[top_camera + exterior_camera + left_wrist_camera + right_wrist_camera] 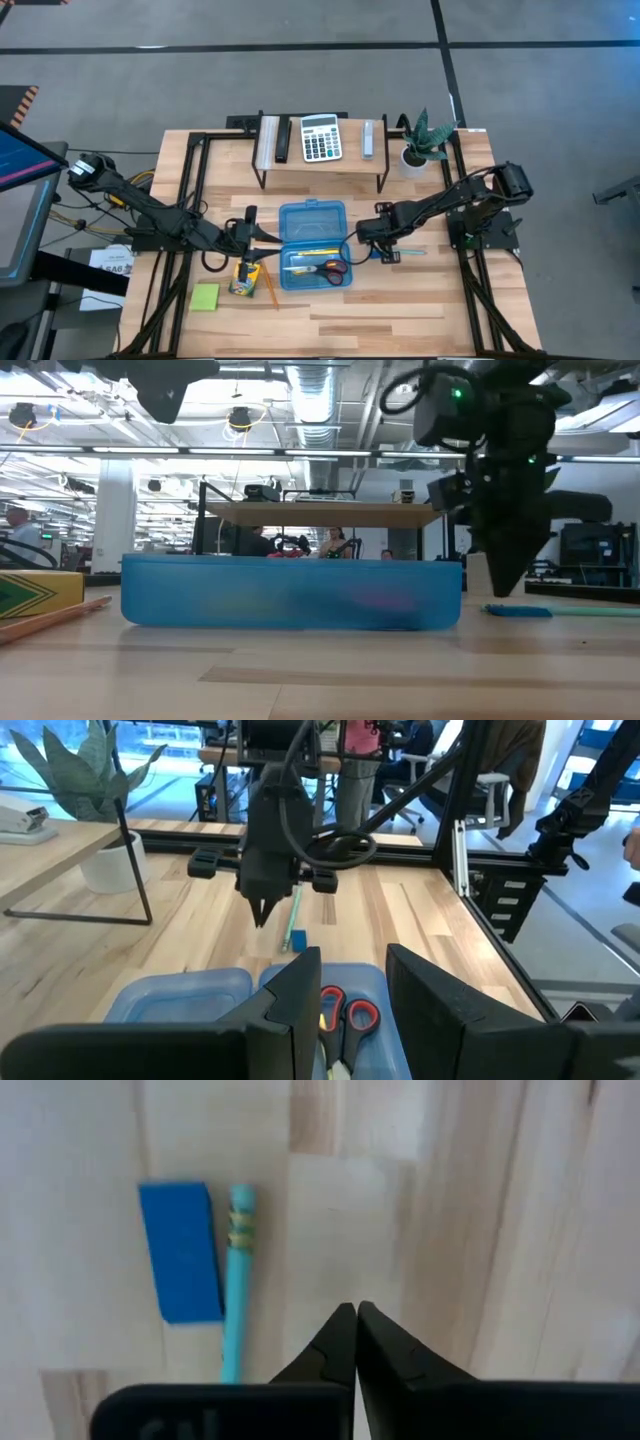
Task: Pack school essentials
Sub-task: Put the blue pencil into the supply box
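The translucent blue case (312, 222) lies open at mid-table, with red-handled scissors (332, 268) and a yellow pencil (310, 254) in it. My right gripper (356, 1310) hangs shut, pointing down, just right of the case and above the bare wood. A small blue eraser (180, 1265) and a teal pencil (237, 1280) lie side by side on the table next to it. My left gripper (350, 990) is open and raised at the case's left end, with nothing between its fingers. The crayon box (243, 278), an orange pencil (270, 290) and a lime sticky-note pad (205, 297) lie left of the case at the front.
A small shelf (320, 160) at the table's far side carries a grey-white calculator (320, 138) and other items. A potted plant (418, 145) stands to its right. Bare wood lies in front of the case and at the front right. People sit in the room beyond.
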